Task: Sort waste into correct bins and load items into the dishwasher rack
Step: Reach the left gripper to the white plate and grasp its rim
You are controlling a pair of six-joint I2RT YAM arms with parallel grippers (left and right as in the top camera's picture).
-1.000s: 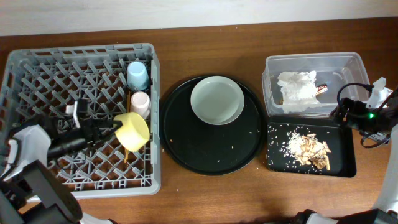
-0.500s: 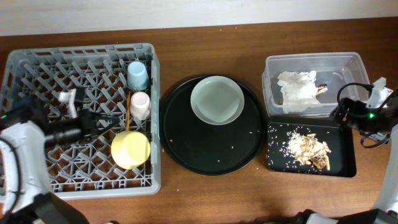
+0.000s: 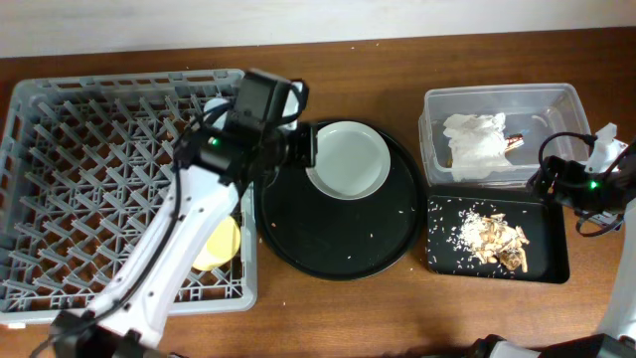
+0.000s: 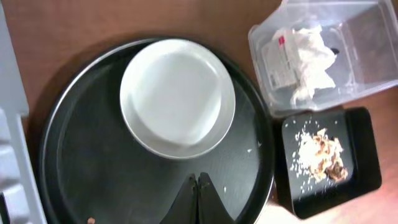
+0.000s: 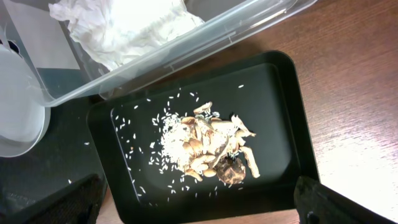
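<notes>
The grey-green plate (image 3: 347, 159) sits on the round black tray (image 3: 338, 244); it also shows in the left wrist view (image 4: 177, 96). My left gripper (image 3: 301, 147) is shut and empty, hovering at the plate's left edge; its fingertips (image 4: 198, 186) show over the round tray. The yellow bowl (image 3: 221, 244) lies in the grey dishwasher rack (image 3: 99, 119), partly under my arm. The cups and chopsticks are hidden by the arm. The napkin (image 3: 475, 139) lies in the clear tub (image 3: 497, 99). Food scraps (image 5: 211, 146) lie in the black rectangular tray (image 3: 547, 264). My right gripper (image 5: 196, 205) is open above that tray.
My left arm stretches from the bottom left across the rack's right side. The round black tray (image 4: 81, 168) holds a few crumbs. The right arm's body (image 3: 596, 184) stands at the right table edge beside the tub and black tray.
My left gripper let go of the yellow bowl in the rack, then swung right to the plate's left edge. The right arm has not moved.
</notes>
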